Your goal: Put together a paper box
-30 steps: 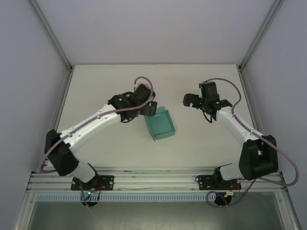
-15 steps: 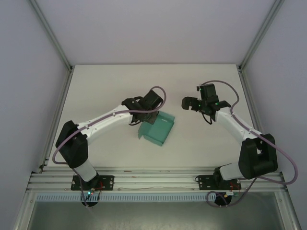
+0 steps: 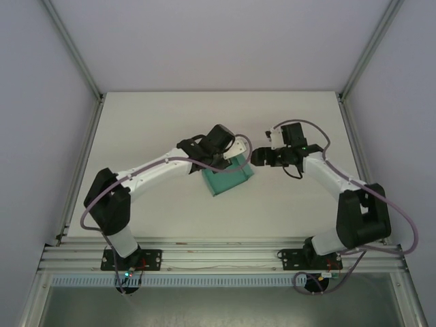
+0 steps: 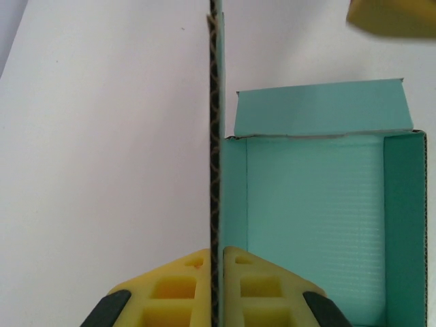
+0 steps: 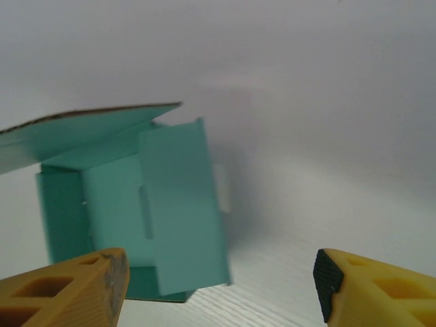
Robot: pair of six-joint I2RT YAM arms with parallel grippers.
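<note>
Sitting a little right of the middle of the white matte table (image 3: 157, 122), the teal-green thin-card paper box (image 3: 228, 178) is partly folded: an open-topped rectangular tray with its side walls raised. From the left wrist camera the box (image 4: 313, 225) shows a faintly ribbed inner floor, a short flap leaning outward at its far end, and one tall panel standing upright and seen edge-on, with brown wavy fluting visible along the cut edge. The left gripper (image 4: 216, 255) has its yellow pads pressed together on that upright panel, pinching the card between them; in the overhead view the left gripper (image 3: 228, 158) sits over the box's far-left edge. From the right wrist camera the box (image 5: 184, 211) looks slightly blurred, with a wide panel lifted at the top and a smaller flap folded across the opening. The right gripper (image 5: 219, 272) has its yellow fingers spread wide with nothing between them, and overhead the right gripper (image 3: 257, 158) hangs just beside the box's far-right corner. Pale grey-lilac wall panels (image 3: 225, 41) enclose the table on three sides, joined by slanted aluminium frame posts (image 3: 75, 61), and a ribbed metal mounting rail (image 3: 225, 255) runs along the near edge.
</note>
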